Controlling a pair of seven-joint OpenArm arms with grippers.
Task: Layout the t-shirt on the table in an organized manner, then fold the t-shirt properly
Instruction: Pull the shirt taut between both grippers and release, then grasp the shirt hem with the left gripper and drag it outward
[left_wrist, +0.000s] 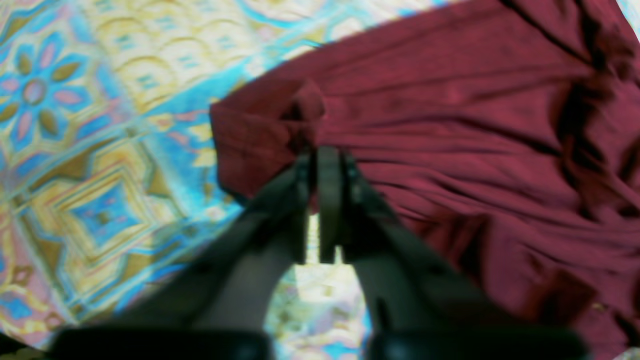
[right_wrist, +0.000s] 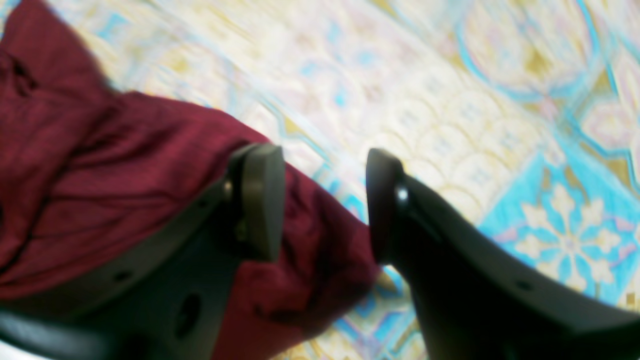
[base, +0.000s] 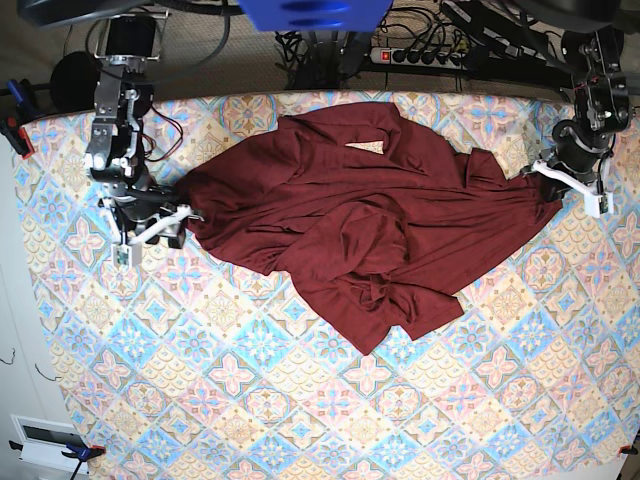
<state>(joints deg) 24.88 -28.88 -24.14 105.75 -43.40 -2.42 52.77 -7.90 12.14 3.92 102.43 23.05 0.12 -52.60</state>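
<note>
Leftmost in the base view: right gripper, dark jaws apart, straddling a sleeve end of the plain dark maroon long-sleeved t-shirt without pinching it. Centre: garment heaped and creased on the table with its pastel diamond-tile cloth, sleeves stretched toward both arms, not yet flat. Rightmost: left gripper, jaws together on a bunched fold of the other sleeve; likely hazard, thin knit slipping free or dragging sideways under a one-sided pull.
</note>
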